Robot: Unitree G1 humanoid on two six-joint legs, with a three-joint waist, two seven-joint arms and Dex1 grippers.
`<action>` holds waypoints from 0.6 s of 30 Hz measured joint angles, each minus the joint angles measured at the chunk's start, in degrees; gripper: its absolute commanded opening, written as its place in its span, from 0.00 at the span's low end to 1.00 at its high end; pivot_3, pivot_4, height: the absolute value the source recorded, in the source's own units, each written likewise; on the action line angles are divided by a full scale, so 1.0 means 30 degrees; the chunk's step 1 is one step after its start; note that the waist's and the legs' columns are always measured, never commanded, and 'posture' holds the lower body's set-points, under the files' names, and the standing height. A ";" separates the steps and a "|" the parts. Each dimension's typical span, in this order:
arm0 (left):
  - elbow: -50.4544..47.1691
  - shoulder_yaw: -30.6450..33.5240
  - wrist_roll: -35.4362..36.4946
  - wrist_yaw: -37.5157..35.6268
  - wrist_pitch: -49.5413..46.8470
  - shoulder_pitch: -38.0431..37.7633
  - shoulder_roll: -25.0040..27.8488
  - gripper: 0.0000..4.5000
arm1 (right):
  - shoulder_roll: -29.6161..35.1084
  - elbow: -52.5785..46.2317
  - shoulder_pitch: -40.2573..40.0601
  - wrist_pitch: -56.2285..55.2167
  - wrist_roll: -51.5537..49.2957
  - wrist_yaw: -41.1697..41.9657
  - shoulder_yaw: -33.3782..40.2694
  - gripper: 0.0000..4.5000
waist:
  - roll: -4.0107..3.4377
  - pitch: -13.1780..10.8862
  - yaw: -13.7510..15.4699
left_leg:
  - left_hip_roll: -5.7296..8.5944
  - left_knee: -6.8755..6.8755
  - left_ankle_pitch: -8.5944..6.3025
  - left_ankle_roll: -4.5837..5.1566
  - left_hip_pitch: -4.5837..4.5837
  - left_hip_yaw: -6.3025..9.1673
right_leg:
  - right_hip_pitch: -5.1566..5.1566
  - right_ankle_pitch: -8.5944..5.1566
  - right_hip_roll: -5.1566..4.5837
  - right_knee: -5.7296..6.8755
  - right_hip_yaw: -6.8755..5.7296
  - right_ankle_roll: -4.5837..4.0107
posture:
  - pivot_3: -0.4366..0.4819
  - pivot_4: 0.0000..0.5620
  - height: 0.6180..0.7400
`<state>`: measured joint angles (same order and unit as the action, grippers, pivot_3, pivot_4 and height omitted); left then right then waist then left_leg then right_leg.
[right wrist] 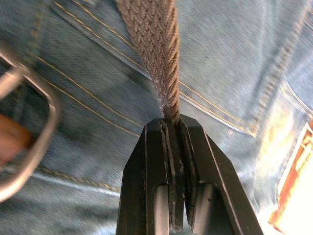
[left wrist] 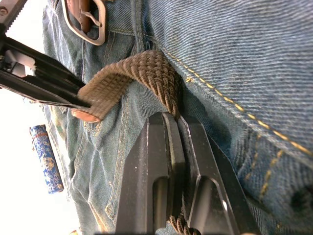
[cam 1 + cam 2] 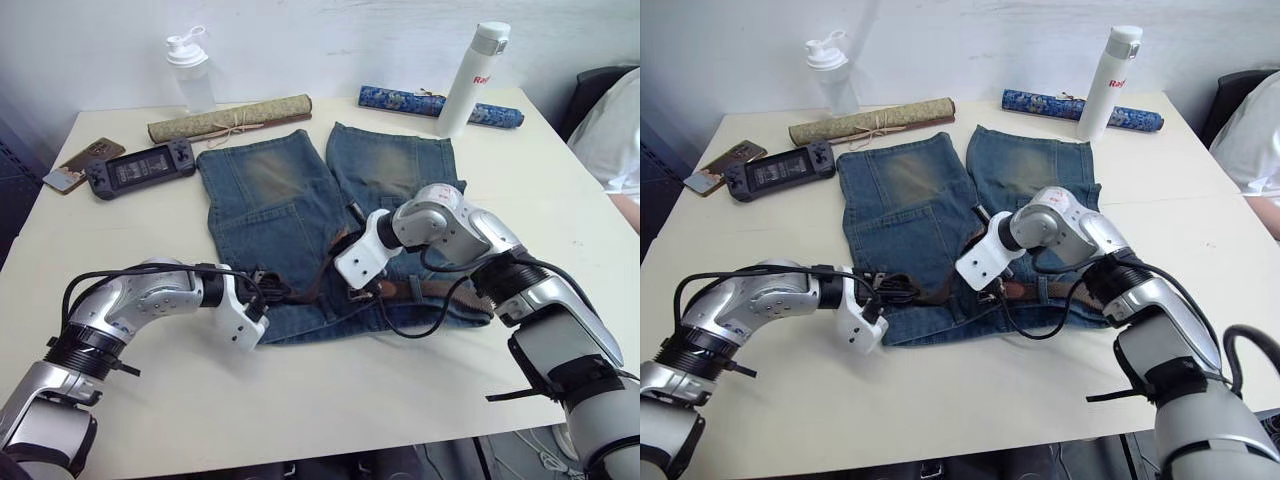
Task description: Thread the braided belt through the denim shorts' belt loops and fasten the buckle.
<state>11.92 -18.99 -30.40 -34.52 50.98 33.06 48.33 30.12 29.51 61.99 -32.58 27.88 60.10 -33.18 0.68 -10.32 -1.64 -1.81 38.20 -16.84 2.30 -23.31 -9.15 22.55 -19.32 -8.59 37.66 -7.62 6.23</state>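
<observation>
Left wrist view: the left gripper [image 2: 177, 122] is closed on the braided belt [image 2: 146, 73], which arches up from between its jaws and runs to the right gripper's black fingers [image 2: 44, 81], pinched on the strap's far end. Beyond those fingers lies the buckle [image 2: 88, 24], a silver frame on tan leather, flat on the denim shorts [image 2: 234, 63]. Right wrist view: the right gripper [image 1: 173, 125] is likewise clamped on the strap, which rises straight out of its jaws across stitched denim; the buckle shows blurred beside the jaws.

Head views: the shorts lie flat on a cream table [image 3: 330, 390], waistband toward the robot, legs pointing away. The belt runs along the waistband between the two grippers. Past the legs lie a tan rolled mat [image 3: 230, 118], a blue patterned rolled mat [image 3: 440, 105], a clear shaker bottle [image 3: 188, 70] and a white flask [image 3: 472, 80]; a handheld game console [image 3: 140, 168] and a phone [image 3: 75, 163] sit to the left. A white wall stands behind.

Both arms bend inward, wrists low over the waistband, the left at its left end, the right near the middle.
</observation>
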 measured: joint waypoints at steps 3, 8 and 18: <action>-0.0324 0.0643 0.0163 0.0417 -0.1159 -0.0782 -0.0243 0.00 | 0.0690 -0.2447 -0.1273 0.1376 -0.0366 -0.0259 0.1134 0.01 | 0.0001 0.0000 0.0012 | 0.0001 -0.0003 -0.0001 0.0001 -0.0003 0.0019 | -0.0001 0.0000 -0.0004 0.0001 -0.0006 0.0000 | 0.48 0.27 0.82; -0.2453 0.3233 0.0204 0.2070 -0.6226 -0.3038 -0.1506 0.00 | 0.1553 -1.0454 -0.8286 0.7032 -0.0068 -0.2387 0.4731 0.01 | 0.0002 0.0001 0.0075 | 0.0006 0.0005 0.0001 -0.0003 -0.0032 0.0058 | -0.0007 0.0000 -0.0005 -0.0007 -0.0021 0.0001 | 0.48 0.27 0.82; -0.6400 0.4634 0.1027 0.1824 -1.0721 -0.6642 -0.2129 0.80 | -0.4828 -1.6669 -1.2676 1.5143 0.4880 -1.0205 0.6558 0.00 | 0.0010 0.0007 0.0007 | -0.0021 -0.0026 0.0014 -0.0076 -0.0009 0.0051 | 0.0013 -0.0033 0.0023 0.0020 -0.0010 -0.0040 | 0.48 0.27 0.82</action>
<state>-7.28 -5.09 -27.32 -29.05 18.82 13.13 41.94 15.64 -20.50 23.96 12.85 42.52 29.48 -13.50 0.72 -10.30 -1.62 -1.88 38.12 -16.80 2.07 -23.33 -8.99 22.59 -19.42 -8.52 37.72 -7.65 6.11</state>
